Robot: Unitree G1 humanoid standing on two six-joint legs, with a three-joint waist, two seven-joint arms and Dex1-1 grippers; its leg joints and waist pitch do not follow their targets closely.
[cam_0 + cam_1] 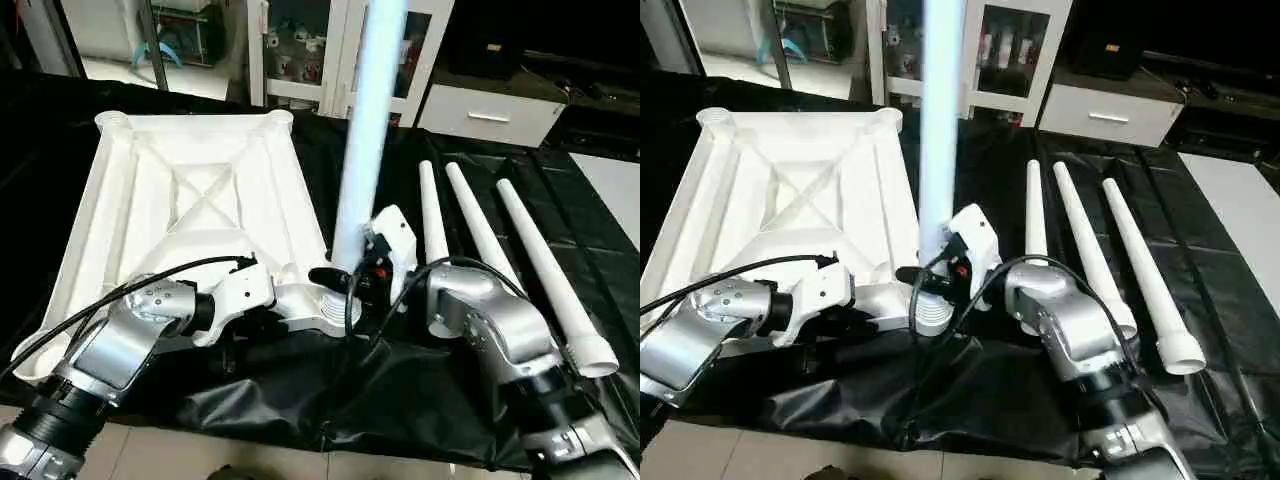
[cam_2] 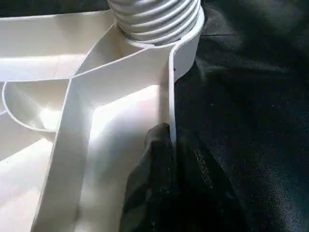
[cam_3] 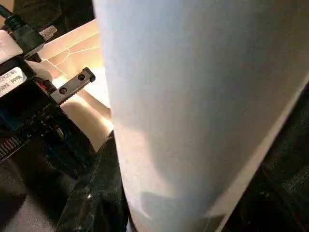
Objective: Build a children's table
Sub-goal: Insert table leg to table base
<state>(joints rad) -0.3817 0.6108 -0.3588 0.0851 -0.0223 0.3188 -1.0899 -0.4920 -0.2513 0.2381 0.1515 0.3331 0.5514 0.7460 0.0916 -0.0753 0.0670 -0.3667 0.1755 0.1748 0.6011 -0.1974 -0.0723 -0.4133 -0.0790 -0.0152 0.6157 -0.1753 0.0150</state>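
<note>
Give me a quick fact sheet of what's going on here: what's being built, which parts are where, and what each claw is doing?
Being built: a children's table, top lying upside down
Table top: white, ribbed underside up, on black sheet
Upright leg: standing in the near corner socket, threaded end showing
Spare legs: three, lying side by side to the right of the top
Left gripper: shut on the table top's rim near that socket
Right gripper: closed around the upright leg low down

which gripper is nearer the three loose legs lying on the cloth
Right. The right gripper holds the upright leg just beside the loose legs; the left gripper pinches the tabletop rim farther away.
</note>
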